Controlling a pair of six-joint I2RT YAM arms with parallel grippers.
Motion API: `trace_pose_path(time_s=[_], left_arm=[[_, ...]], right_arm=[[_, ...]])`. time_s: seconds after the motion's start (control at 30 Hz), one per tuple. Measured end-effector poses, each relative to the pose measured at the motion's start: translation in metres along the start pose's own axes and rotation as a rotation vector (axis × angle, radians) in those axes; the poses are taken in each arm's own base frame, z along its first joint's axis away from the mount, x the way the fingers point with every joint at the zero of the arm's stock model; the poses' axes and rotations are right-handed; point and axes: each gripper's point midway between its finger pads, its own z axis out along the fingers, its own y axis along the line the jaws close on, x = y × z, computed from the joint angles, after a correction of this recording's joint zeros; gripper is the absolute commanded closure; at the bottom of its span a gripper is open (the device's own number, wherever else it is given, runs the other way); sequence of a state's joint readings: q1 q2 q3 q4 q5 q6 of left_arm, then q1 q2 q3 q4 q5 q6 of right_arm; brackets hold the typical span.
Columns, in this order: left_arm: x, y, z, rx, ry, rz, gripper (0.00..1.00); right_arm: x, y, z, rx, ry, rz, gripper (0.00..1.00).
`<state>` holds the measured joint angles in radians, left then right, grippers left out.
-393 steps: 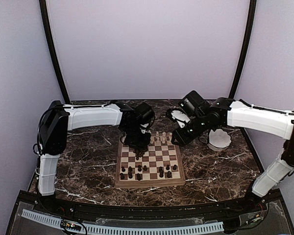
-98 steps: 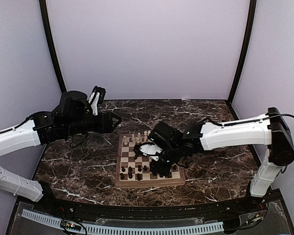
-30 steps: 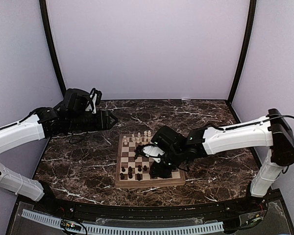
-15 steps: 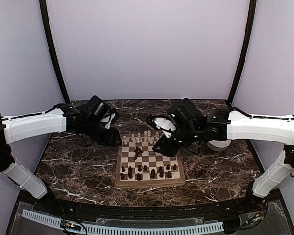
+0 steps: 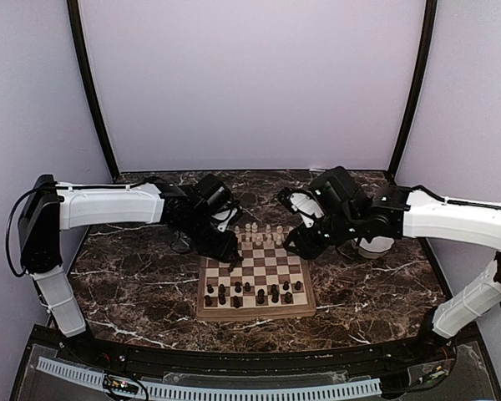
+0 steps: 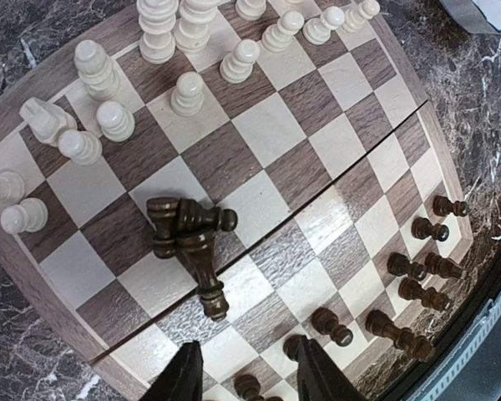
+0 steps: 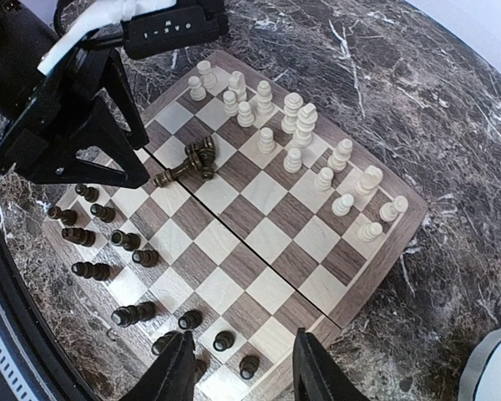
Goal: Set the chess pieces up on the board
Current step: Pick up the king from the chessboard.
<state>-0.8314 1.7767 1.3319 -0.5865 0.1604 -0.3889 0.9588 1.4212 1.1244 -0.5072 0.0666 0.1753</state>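
hovering over the board point(image 5: 255, 314), the left gripper point(image 6: 249, 378) stands part-open and empty, probably lining up on the toppled dark pieces point(image 6: 188, 242) at its 12 o'clock; the right gripper point(image 7: 242, 372) hangs part-open, empty, at the board's 2 o'clock.

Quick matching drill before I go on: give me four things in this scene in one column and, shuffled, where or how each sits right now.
Things:
1. cream pieces
2. toppled dark pieces
3. white bowl
4. left gripper

States:
A. open and empty, above the board
B. standing along the board's far rows
C. lying on their sides mid-board
D. on the table, off the board

Pairs: 1-B, 2-C, 3-D, 4-A
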Motion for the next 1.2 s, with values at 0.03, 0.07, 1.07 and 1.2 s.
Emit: trace_pose_path(time_s=[0.03, 0.07, 1.07, 1.2], left_arm=[[0.0, 0.0, 0.003, -0.006, 0.007, 0.002, 0.59], [0.002, 0.001, 0.007, -0.015, 0.017, 0.003, 0.59], [0.009, 0.02, 0.048, -0.144, 0.101, 0.01, 0.88], [0.008, 0.013, 0.041, -0.114, 0.093, 0.026, 0.91]], right_arm=[[0.002, -0.003, -0.002, 0.005, -0.002, 0.008, 0.58], [0.003, -0.005, -0.005, 0.01, -0.005, 0.014, 0.58], [0.038, -0.021, -0.022, 0.054, -0.01, 0.119, 0.58], [0.036, -0.021, -0.023, 0.052, -0.016, 0.128, 0.58]])
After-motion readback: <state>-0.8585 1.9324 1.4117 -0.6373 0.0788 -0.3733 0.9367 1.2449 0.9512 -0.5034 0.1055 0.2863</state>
